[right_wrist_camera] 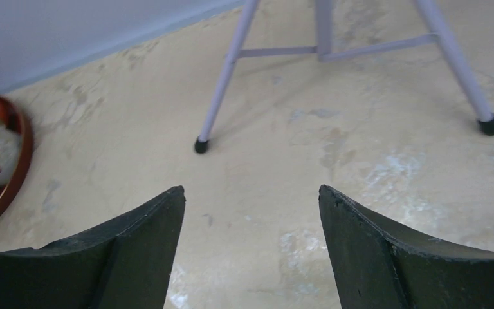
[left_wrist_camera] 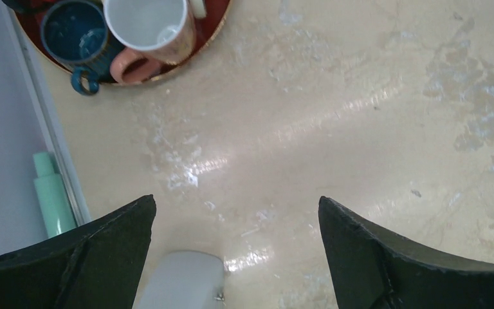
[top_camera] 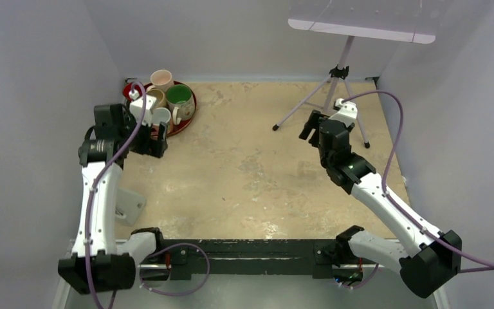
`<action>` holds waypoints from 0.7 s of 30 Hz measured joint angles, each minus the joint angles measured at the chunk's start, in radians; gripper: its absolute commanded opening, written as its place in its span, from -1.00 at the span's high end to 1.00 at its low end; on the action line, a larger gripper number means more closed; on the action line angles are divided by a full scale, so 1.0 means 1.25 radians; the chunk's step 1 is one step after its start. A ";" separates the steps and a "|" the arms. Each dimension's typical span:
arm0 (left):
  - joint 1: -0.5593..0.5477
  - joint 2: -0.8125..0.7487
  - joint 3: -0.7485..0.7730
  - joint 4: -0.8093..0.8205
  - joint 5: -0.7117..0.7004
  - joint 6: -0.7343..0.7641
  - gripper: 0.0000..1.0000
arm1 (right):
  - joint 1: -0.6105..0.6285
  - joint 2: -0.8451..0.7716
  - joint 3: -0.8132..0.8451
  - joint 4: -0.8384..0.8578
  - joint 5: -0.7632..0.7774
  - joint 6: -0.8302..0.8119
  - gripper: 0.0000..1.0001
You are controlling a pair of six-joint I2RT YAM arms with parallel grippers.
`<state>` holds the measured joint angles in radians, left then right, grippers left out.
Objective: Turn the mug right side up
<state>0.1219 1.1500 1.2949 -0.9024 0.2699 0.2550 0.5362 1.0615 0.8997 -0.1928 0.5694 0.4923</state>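
1. Two grippers: the left gripper [left_wrist_camera: 235, 205] is spread wide and holds nothing. The right gripper [right_wrist_camera: 251, 190] is likewise released and empty.
2. One round red tray [left_wrist_camera: 215, 14] sits just beyond the left gripper.
3. At least four mugs stand on it. The white mug [left_wrist_camera: 151, 22] is mouth-up at the tray's near edge, touching one blue mug [left_wrist_camera: 71, 32].
4. One tripod [top_camera: 338, 77] stands far right.

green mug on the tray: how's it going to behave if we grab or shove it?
The green mug looks like glazed ceramic, so probably rigid, breakable and fairly heavy for its size. The shiny glaze may be slippery in a grip. It stands upright, crowded by other mugs on the tray, so a push would more likely knock neighbours than tip it.
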 measured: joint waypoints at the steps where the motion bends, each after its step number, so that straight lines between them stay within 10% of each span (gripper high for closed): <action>1: 0.000 -0.046 -0.050 0.006 0.004 0.002 -1.00 | -0.017 -0.011 -0.015 0.008 0.013 -0.002 -0.62; 14: -0.010 -0.587 -0.596 0.246 0.086 0.080 -1.00 | -0.082 -0.227 -0.276 0.222 0.112 -0.033 -0.67; 21: -0.015 -0.588 -0.660 0.315 0.068 0.061 -1.00 | -0.083 -0.303 -0.453 0.443 0.182 -0.086 -0.66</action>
<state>0.1032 0.4145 0.4698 -0.5083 0.3550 0.3309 0.4328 0.6830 0.3340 0.3607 0.7963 0.3851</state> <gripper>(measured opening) 0.997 0.832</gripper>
